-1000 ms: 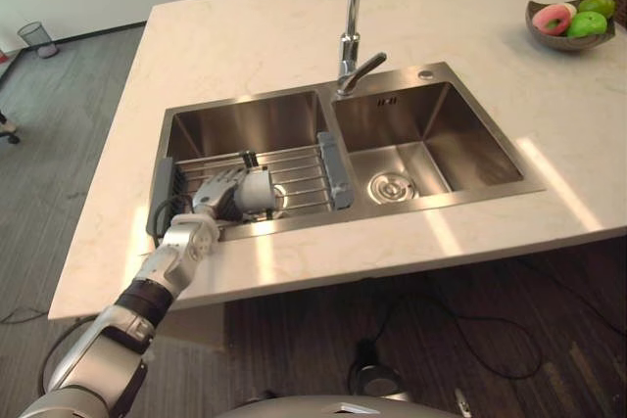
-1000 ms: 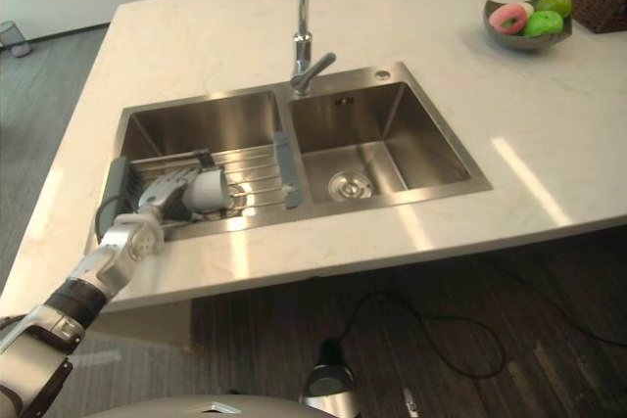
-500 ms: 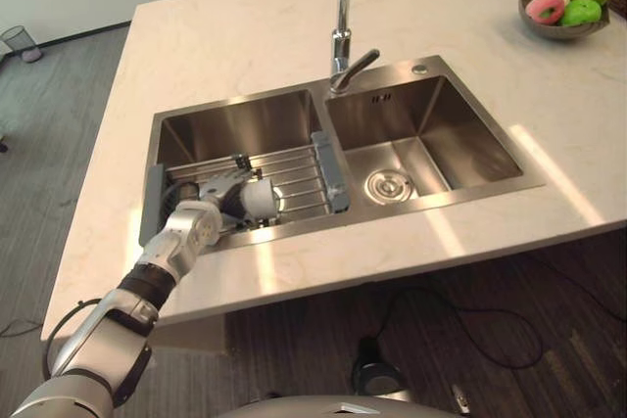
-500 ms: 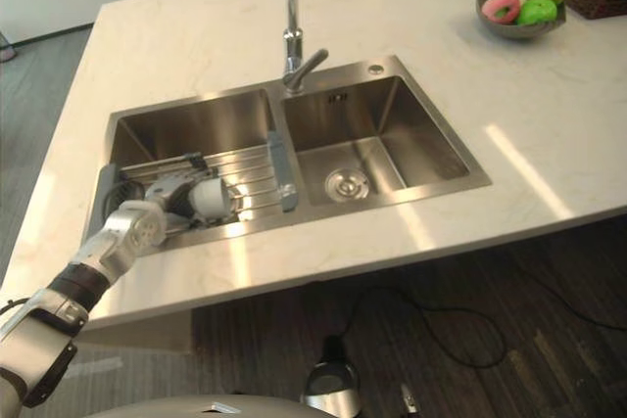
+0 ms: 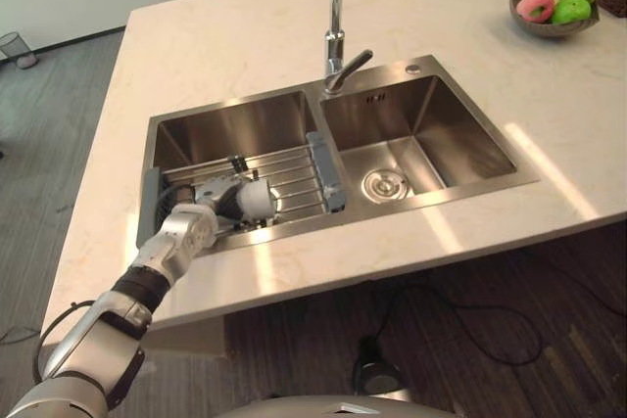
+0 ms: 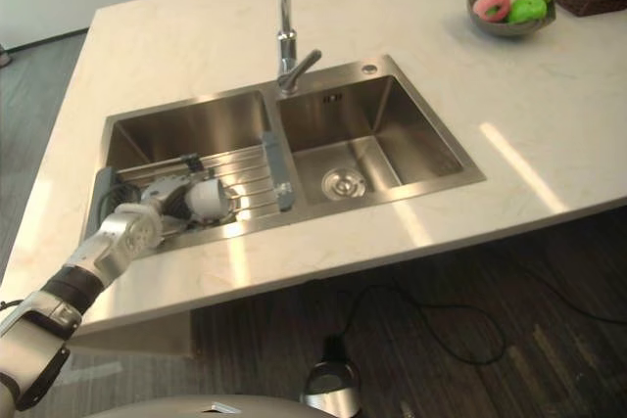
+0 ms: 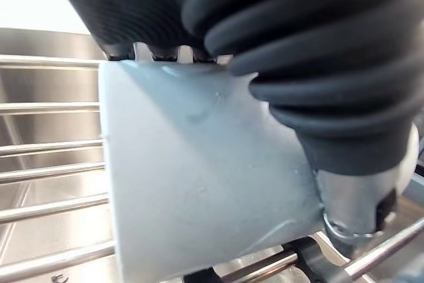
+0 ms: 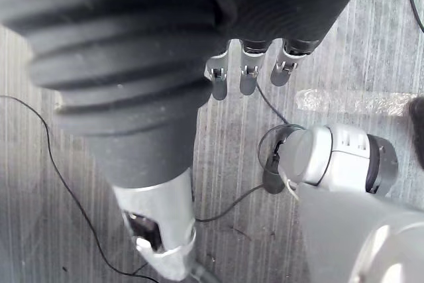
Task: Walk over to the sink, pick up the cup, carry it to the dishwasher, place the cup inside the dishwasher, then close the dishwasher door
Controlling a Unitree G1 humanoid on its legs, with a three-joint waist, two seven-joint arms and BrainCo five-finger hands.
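Observation:
A pale grey cup lies on its side on the wire rack across the sink's left basin. My left hand reaches in over the counter's front edge and its fingers are curled round the cup. In the left wrist view the cup sits tight against the palm, with the thumb pressed to its side. The cup still rests on the rack's bars. My right hand hangs over the dark floor with straight fingers, holding nothing.
A tall faucet stands behind the divider between the two basins. The right basin holds just its drain. A bowl of fruit sits at the counter's far right corner. The pale counter surrounds the sink.
My left hand's fingers went from stretched over the cup to curled round it. The head camera shifted a little; the cup stayed on the rack.

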